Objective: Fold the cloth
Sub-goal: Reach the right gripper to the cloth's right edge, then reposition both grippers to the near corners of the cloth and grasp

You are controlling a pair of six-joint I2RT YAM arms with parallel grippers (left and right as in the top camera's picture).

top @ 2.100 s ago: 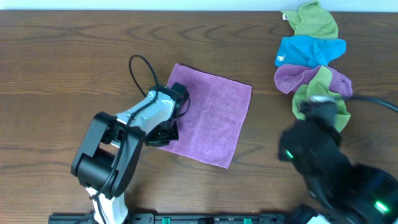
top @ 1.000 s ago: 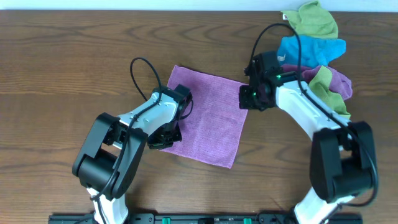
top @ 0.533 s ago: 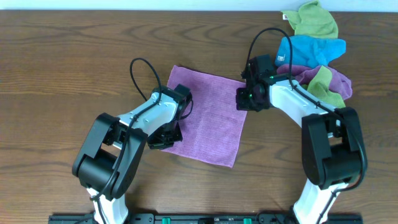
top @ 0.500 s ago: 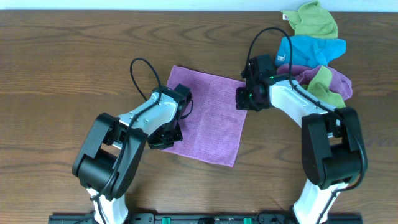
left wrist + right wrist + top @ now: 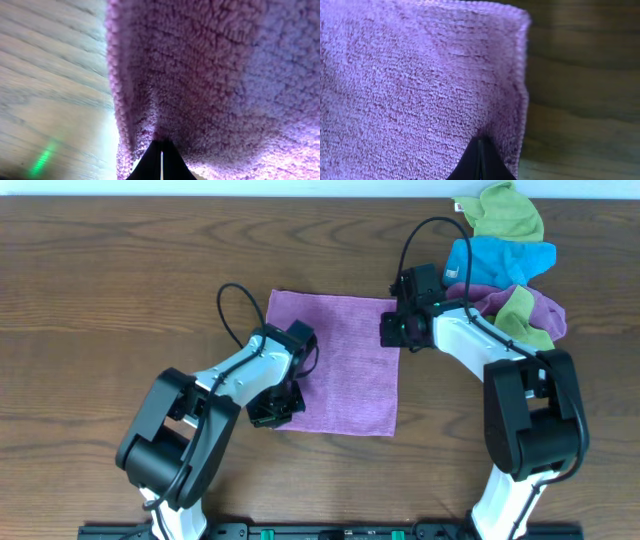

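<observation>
On grainy wood table (image 5: 100, 300), fuzzy lilac square cloth (image 5: 345, 375), left hand (image 5: 272, 413) and right hand (image 5: 391, 332) pressing on it near its edges.

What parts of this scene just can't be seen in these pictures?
Overhead: the left tool hides its own fingertips and a corner of the cloth.
Overhead: the right tool covers the cloth edge it presses on.
Wrist views: so close that the frame cuts off most of the cloth.
Overhead: the second purple cloth is partly buried under a green cloth.
</observation>
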